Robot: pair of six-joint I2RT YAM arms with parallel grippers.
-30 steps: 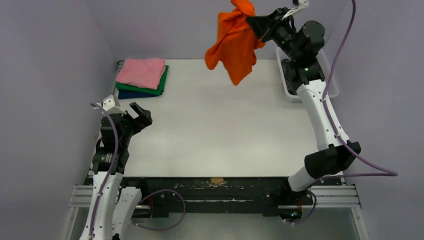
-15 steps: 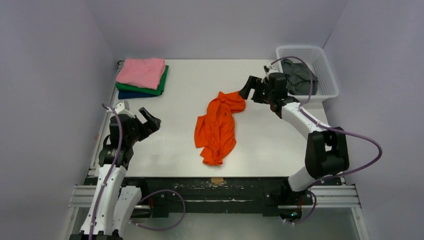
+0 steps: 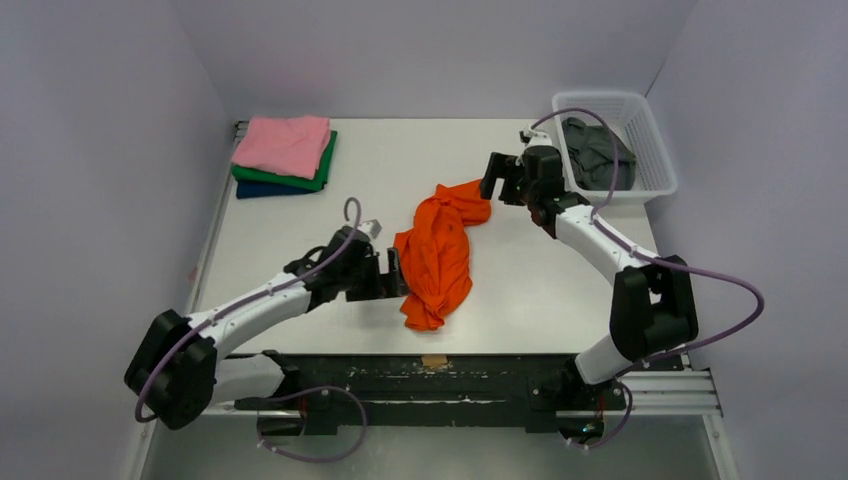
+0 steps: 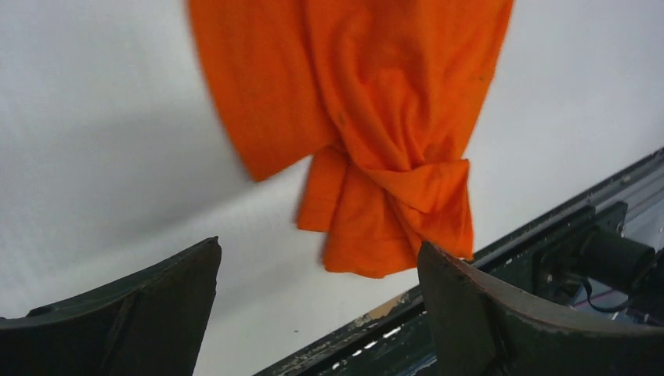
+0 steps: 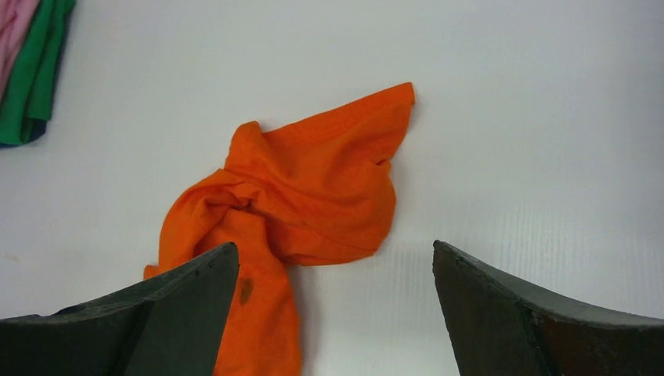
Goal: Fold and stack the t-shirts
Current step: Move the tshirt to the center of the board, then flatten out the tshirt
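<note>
Now | facing shirt (image 3: pixel 437 255) at 3 o'clock, just beside, left gripper (image 3: pixel 390 275) spread wide | lying 1-to-7 | hanging released at 1 o'clock end: right gripper (image 3: pixel 495 182).

The orange t-shirt (image 3: pixel 437 255), between the left gripper (image 3: pixel 392 278) and the right gripper (image 3: pixel 497 183), is plain bright orange, with one small dark spot just beside a finger of the right gripper; the fingers (image 5: pixel 117 329) of both grippers are black. Well beyond the left gripper, a pink t-shirt (image 3: pixel 285 143) tops a green t-shirt (image 3: pixel 322 170) and a navy blue t-shirt (image 3: pixel 262 189). Just behind the right gripper, a dark grey t-shirt (image 3: pixel 597 155) lies in a white lattice basket (image 3: pixel 658 165); the table (image 3: pixel 400 170) is plain white.
</note>
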